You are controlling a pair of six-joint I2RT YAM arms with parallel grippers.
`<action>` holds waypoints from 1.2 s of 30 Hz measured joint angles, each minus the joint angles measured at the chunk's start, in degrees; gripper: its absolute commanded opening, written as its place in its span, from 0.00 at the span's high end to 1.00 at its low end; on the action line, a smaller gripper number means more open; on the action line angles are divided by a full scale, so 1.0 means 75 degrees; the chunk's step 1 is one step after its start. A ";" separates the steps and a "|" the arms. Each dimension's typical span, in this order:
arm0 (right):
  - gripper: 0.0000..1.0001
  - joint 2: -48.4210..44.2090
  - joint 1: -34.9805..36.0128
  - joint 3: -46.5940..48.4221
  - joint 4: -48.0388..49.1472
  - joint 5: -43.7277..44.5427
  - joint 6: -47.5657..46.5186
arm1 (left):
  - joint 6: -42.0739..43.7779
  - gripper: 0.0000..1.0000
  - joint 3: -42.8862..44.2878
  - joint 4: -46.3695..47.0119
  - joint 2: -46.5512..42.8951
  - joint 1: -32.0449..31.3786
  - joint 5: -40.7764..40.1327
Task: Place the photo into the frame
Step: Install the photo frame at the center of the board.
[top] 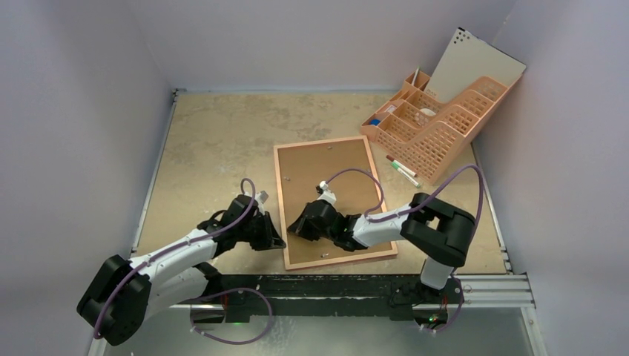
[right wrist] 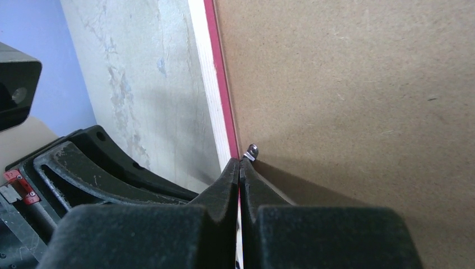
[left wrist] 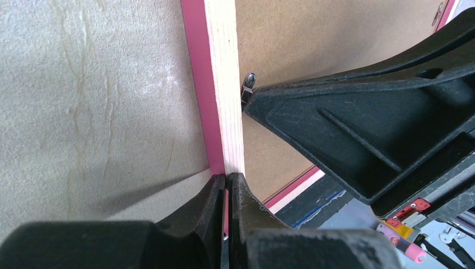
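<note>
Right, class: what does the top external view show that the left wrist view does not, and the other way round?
Top view only: the whole frame lying back-up, with the peach organiser and pens beyond it. Left wrist only: the frame's bright pink side, its wood grain, and a metal tab at the tip of the right pincer. Both: the brown backing board, the right pincer and the left pincer, both at the frame's edge.

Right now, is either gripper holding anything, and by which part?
The left gripper looks to be holding the frame, by its left rail. Only the right one is fully shut: left gripper tips at the left rail of the frame, right gripper tips at a metal clip on the backing board.
</note>
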 measured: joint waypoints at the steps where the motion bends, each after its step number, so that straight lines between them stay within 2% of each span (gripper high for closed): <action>1: 1.00 0.0044 0.0000 0.0000 0.0038 -0.0026 0.0009 | 0.0000 0.98 0.0000 0.0000 0.0000 0.0000 0.0000; 19: 0.99 0.0201 -0.0006 -0.0041 0.0449 -0.0125 0.0044 | 0.0000 0.98 0.0000 -0.0012 -0.0017 -0.0003 -0.0020; 27: 0.95 -0.0539 -0.0006 -0.0379 0.0379 0.0251 -0.0029 | -0.0009 0.98 0.0000 -0.0015 -0.0017 -0.0023 -0.0032; 36: 0.95 -0.0012 -0.0006 -0.0370 0.0539 0.0047 -0.0047 | -0.0009 0.98 0.0000 -0.0015 -0.0017 -0.0029 -0.0041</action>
